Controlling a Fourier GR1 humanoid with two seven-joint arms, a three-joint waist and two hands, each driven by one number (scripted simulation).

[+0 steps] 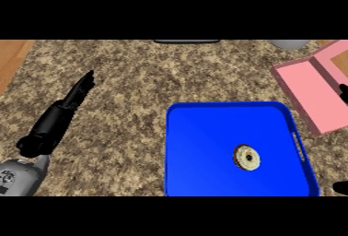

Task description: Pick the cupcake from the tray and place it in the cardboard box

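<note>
A small round cupcake [247,157], pale with a dark centre, lies right of the middle of the blue tray [197,138]. The pink box [314,94] stands open at the right edge, beyond the tray's far right corner. My left hand [58,117] is stretched over the counter at the left, fingers straight and pointing away, well apart from the tray. Of my right hand [342,186] only a dark bit shows at the lower right edge, beside the tray's right rim; another dark bit [344,92] shows over the box.
The speckled stone counter [136,73] spreads all round the tray. A dark object [186,41] lies at the far edge, and a grey round object [291,44] sits at the far right. Wooden floor [14,55] shows at the left.
</note>
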